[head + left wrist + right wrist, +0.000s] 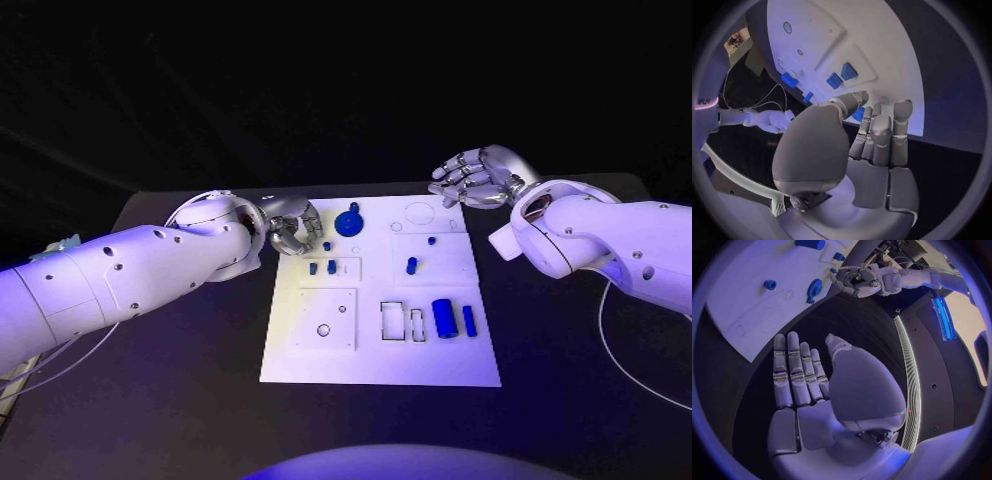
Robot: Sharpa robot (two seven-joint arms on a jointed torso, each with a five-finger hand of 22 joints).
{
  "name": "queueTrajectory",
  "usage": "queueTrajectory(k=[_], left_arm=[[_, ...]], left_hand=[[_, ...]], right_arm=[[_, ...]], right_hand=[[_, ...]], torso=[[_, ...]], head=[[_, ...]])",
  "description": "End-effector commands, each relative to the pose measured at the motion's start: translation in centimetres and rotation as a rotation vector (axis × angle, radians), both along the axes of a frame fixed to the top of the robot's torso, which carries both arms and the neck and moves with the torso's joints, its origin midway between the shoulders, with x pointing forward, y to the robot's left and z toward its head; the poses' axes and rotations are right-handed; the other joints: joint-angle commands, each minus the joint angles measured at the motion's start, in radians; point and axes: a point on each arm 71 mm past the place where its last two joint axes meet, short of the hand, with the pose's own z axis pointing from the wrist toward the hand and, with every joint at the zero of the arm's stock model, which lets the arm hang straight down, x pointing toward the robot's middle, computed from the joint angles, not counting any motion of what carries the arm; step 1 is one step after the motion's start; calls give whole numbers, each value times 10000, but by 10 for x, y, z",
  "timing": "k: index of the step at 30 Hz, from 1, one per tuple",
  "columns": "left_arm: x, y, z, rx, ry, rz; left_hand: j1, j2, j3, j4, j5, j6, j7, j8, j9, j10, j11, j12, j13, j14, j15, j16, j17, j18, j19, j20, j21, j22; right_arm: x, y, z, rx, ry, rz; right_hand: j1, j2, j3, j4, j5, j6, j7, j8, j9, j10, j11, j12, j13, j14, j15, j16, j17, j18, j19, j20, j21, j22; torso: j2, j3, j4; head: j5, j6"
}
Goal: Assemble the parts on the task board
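Task board [378, 368]: white plate lying flat mid-table on the black table [173, 420], long side running away from me; I see it too in the left wrist view [898, 65] and the right wrist view [736, 315].
Board recesses: a square outline with a small hole on the near left, narrow rectangular slots near the middle, faint circles toward the far right corner. I can't tell how deep any of them go.
Large blue part [349, 221]: round-bodied piece with a narrow neck, sitting near the board's far left edge; the right wrist view shows it close to the board's edge [814, 289].
Blue cylinder [444, 318]: standing or lying by the slots on the near right, I can't tell which, with a slimmer blue bar [469, 320] just beside it.
Small blue parts: a pair at left centre [323, 267], one at the middle right [411, 265], tiny ones farther back.
Left hand [293, 224]: at the board's far left corner, just beside the large blue part, fingers curled inward; I see nothing in them [879, 135].
Right hand [479, 178]: off the board's far right corner, above the table, fingers apart and empty; the wrist view shows them straight, side by side [801, 377].
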Motion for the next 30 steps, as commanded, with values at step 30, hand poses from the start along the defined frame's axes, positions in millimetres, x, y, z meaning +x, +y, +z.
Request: queueTrajectory(k=[30], left_arm=[[-36,55,41,-11790,2679,854]], left_hand=[[-355,424,-635,43,61,362,33,356,13,294,-14,956,154,-2393,75,-2335,-4014,320,-1796,101,-1654,-1903]], right_arm=[[-10,27,-19,-9287,-2042,3347]], right_hand=[[-986,-1344,2799,-1599,-45,2096,-249,-1797,-881,3187,-776,-3621,-485,4360,-1015,8593,6818,-540,3434,-1159,8575,6857]], torso=[[10,-29,7]], head=[[-974,499]])
